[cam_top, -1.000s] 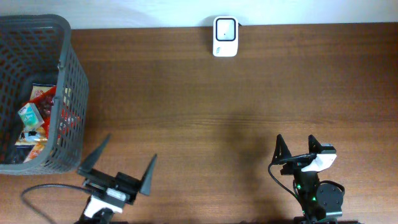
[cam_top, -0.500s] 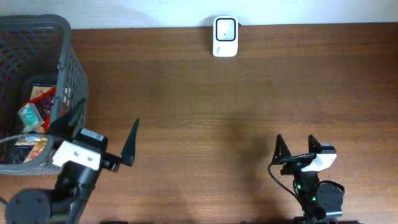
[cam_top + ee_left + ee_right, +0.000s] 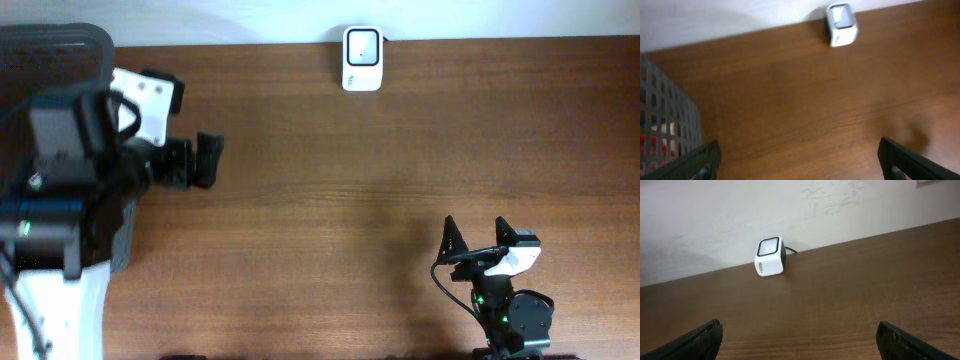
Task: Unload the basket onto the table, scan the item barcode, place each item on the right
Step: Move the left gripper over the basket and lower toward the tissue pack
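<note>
The white barcode scanner [image 3: 362,45] stands at the table's far edge by the wall, and shows too in the left wrist view as scanner [image 3: 842,24] and the right wrist view as scanner [image 3: 770,256]. My left gripper [image 3: 207,160] is raised high beside the grey basket [image 3: 70,32], open and empty; in its own view the left gripper [image 3: 800,162] spans bare wood. The item is hidden under the left arm from above; only red patches [image 3: 649,146] show through the basket mesh [image 3: 667,120]. My right gripper [image 3: 479,240] rests open and empty at the front right, its fingertips [image 3: 695,340] wide apart.
The brown wooden table [image 3: 400,170] runs to a white wall [image 3: 790,210] behind the scanner. The left arm's white and black body [image 3: 60,200] covers most of the basket at the left edge.
The left arm has swung back and left from the front edge over the basket, now hiding its contents. The right arm has not moved.
</note>
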Robot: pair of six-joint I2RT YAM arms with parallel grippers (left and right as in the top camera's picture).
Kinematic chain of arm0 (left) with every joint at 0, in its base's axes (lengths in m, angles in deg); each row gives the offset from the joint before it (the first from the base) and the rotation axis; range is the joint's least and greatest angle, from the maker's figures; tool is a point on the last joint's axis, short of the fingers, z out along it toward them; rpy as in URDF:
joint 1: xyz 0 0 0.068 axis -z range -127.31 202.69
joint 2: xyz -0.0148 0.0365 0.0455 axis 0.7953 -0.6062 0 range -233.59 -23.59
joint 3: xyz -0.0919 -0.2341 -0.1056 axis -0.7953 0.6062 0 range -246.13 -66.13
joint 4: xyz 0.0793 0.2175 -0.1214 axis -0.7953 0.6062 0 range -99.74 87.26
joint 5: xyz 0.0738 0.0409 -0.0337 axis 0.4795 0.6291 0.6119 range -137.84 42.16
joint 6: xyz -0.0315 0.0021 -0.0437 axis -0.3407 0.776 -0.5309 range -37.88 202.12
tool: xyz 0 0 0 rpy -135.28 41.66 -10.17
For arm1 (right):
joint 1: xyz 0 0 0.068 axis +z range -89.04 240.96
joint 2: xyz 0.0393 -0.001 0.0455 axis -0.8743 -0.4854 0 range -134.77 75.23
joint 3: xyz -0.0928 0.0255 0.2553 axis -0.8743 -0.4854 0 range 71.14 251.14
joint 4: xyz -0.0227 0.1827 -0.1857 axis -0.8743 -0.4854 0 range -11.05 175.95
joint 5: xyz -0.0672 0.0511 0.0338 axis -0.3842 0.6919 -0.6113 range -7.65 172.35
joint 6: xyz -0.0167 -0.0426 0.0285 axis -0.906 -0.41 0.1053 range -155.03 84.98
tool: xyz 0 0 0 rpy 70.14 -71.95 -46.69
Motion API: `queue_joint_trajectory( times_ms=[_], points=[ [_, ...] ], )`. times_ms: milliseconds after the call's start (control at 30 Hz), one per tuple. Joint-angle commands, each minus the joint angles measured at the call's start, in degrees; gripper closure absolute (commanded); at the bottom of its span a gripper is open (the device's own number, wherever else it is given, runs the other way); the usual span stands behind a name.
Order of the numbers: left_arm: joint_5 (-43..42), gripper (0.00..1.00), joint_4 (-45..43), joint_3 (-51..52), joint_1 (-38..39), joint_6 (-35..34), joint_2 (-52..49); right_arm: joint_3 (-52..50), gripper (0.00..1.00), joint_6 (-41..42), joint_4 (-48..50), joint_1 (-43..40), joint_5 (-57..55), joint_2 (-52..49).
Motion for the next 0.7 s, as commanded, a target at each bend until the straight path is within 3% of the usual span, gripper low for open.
queue_joint_trajectory(
  times_ms=[0, 67, 167, 367, 500, 667],
  points=[
    [14.9, 0.01, 0.4, -5.0, -0.3, -8.3, -3.4, -0.3, 0.01, 0.5, -0.3, 0.3, 0.9, 0.2],
    [22.6, 0.01, 0.8, -7.8, -2.4, -13.2, -5.6, -0.3, 0.01, 0.5, -0.3, 0.3, 0.9, 0.2],
    [26.1, 0.01, 1.8, -11.9, -8.6, -17.1, -8.1, -0.3, 0.02, 0.5, -0.3, 0.3, 0.9, 0.2],
    [16.2, 0.01, 1.7, -16.0, -30.1, -19.8, -11.4, -0.3, 0.02, 0.5, -0.3, 0.3, 0.9, 0.2],
    [13.9, 0.01, 0.9, -16.0, -36.7, -21.8, -13.2, -0.3, 0.02, 0.5, -0.2, 0.3, 0.9, 0.2],
    [14.6, 0.01, 1.2, -15.9, -38.5, -21.7, -17.4, -0.3, 0.01, 0.5, -0.3, 0.3, 0.9, 0.2]
  ],
)
